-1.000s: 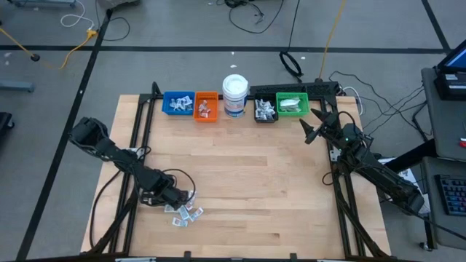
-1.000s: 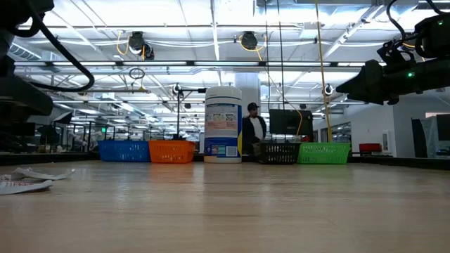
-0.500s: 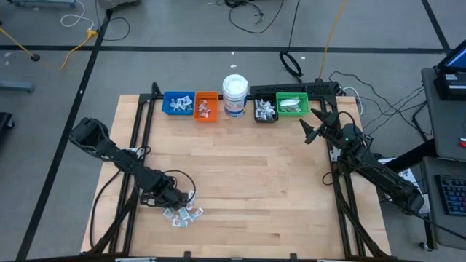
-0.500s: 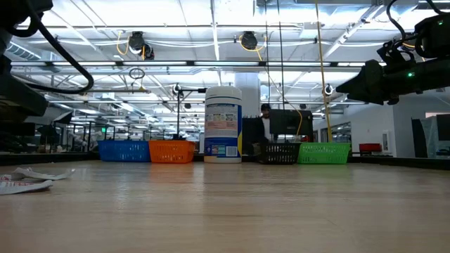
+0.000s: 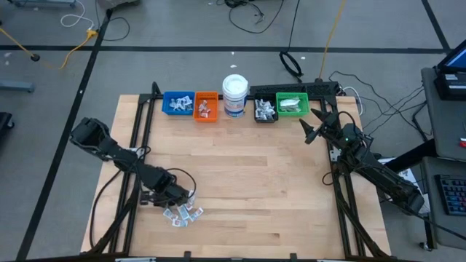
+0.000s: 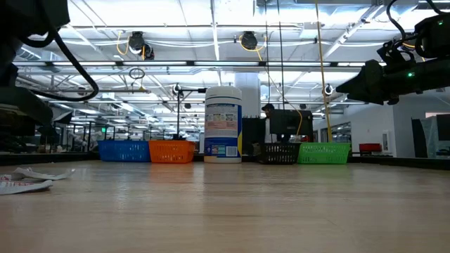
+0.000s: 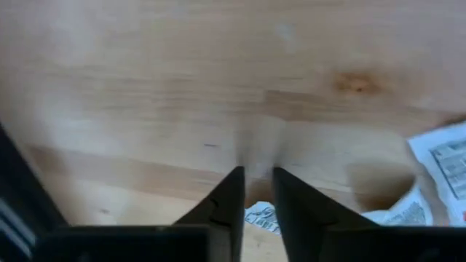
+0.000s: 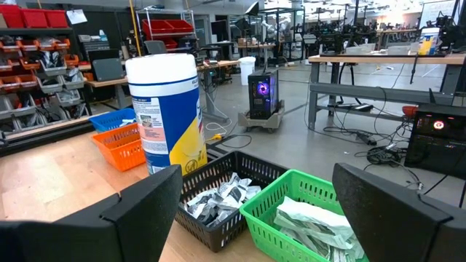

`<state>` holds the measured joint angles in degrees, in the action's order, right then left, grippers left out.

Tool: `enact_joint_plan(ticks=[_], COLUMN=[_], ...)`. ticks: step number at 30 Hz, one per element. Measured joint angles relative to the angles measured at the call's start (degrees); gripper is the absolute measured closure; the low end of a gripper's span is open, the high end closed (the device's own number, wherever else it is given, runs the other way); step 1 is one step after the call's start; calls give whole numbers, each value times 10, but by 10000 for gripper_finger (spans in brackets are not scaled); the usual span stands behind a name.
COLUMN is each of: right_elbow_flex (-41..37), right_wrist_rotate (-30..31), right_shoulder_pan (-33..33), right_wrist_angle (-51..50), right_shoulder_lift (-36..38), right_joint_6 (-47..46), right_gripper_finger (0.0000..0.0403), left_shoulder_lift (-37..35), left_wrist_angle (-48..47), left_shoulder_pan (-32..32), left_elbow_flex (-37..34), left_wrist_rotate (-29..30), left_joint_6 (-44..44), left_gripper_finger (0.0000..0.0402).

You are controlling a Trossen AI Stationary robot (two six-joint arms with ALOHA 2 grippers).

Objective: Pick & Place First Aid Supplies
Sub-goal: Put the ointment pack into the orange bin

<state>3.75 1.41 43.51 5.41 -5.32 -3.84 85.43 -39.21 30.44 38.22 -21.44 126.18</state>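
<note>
Several small white and silvery first aid packets lie in a loose pile on the wooden table near its front left; the low view shows them flat on the wood. My left gripper points steeply down at the pile's far edge. In its wrist view its fingers stand a narrow gap apart over bare wood, with one packet lying just behind the tips and another off to one side. My right gripper hangs level and wide open at the far right.
Along the far edge stand a blue bin, an orange bin, a white jar with a blue label, a black bin and a green bin, the bins holding packets. Bare wood fills the table's middle.
My left gripper has stayed over the pile's far edge and has turned a little at the wrist. The packet at the pile's left edge has shifted a little; the others lie about as before. A person in the room behind the table has walked toward the right.
</note>
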Motion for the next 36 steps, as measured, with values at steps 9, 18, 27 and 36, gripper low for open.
enact_joint_plan(ticks=[9,18,27,36], right_elbow_flex=[0,0,0,0], right_wrist_rotate=[0,0,0,0], right_shoulder_pan=[0,0,0,0], right_wrist_angle=[0,0,0,0], right_shoulder_lift=[0,0,0,0], right_joint_6=[0,0,0,0], right_gripper_finger=[50,50,50,50], left_shoulder_lift=[0,0,1,11], left_wrist_angle=[10,74,93,82], left_shoulder_pan=[0,1,2,27], left_elbow_flex=[0,-1,5,4], left_wrist_rotate=[-22,-24,-25,-26], left_joint_6=[113,190,190,172], left_gripper_finger=[224,170,167,167])
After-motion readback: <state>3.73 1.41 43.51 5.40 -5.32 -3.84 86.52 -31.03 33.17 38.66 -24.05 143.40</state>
